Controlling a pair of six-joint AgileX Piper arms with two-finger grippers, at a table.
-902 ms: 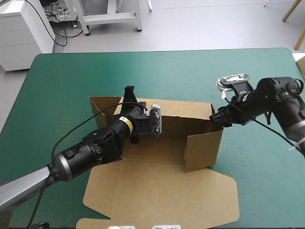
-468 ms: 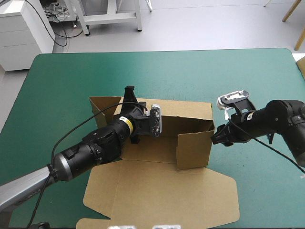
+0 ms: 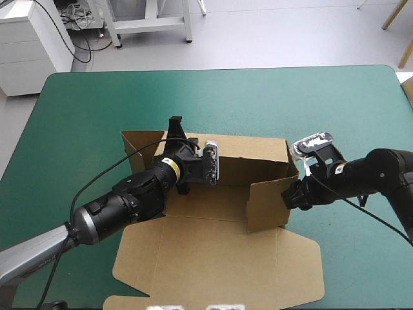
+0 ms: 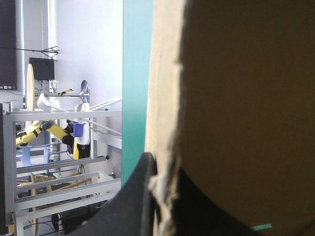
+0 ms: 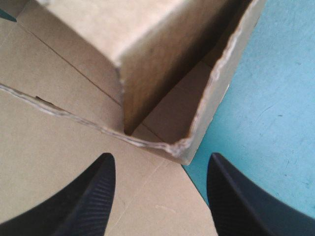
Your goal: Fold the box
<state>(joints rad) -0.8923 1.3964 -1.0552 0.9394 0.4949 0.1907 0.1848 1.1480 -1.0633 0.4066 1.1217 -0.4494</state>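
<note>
The brown box lies mid-table with its lid flat toward the near edge. Its back wall is raised, and the right end flap stands folded inward. My left gripper is at the back wall's left end, shut on the box. The left wrist view shows the board edge running between the fingers of the left gripper. My right gripper sits just outside the box's right end. It is open in the right wrist view, with the box's corner just ahead of the fingertips.
The teal-green cover stretches from the back wall to the table's far edge, and more cover shows right of the box. A short left end flap stands up beside the left gripper.
The right gripper has moved from the box's back right corner along its right end toward the near side. The right end flap swung inward with it. The left arm has stayed put.
</note>
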